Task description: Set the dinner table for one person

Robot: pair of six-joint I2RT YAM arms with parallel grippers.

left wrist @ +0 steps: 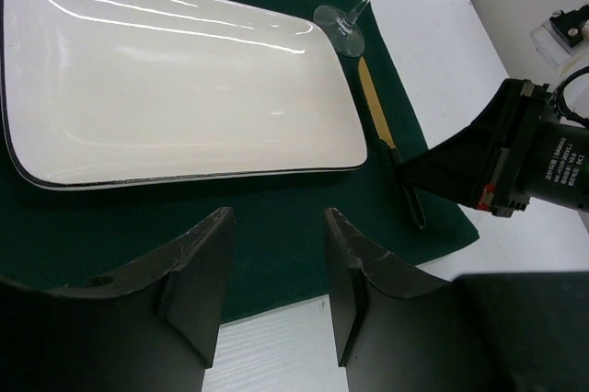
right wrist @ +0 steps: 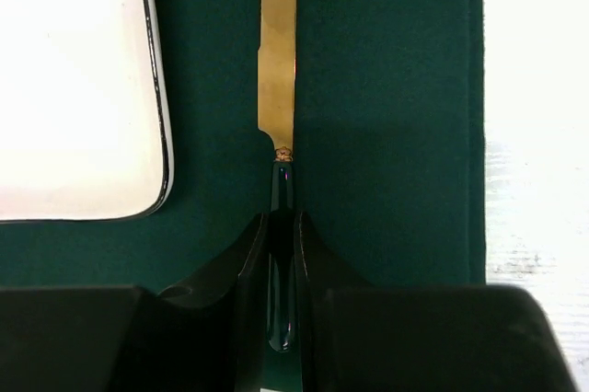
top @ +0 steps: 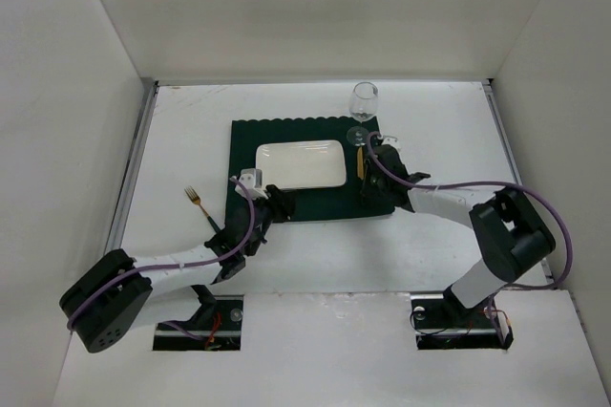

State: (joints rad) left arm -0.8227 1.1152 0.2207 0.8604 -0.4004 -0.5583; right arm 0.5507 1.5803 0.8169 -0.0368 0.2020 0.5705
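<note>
The dinner table (top: 458, 130) is a white surface carrying a dark green placemat (top: 246, 139) with a white rectangular plate (top: 301, 164) on it. To the plate's right lies a knife (right wrist: 277, 61) with a gold blade and a dark green handle, flat on the placemat (right wrist: 386, 116). My right gripper (right wrist: 281, 222) is shut on the knife's handle. My left gripper (left wrist: 278, 217) hangs open and holds nothing, over the placemat's near edge (left wrist: 120, 226), just short of the plate (left wrist: 175, 88).
A wine glass (top: 364, 98) stands upright at the placemat's far right corner, just beyond the knife tip. A gold fork (top: 199, 204) lies on the bare table left of the placemat. Metal rails run along the table's left and right edges.
</note>
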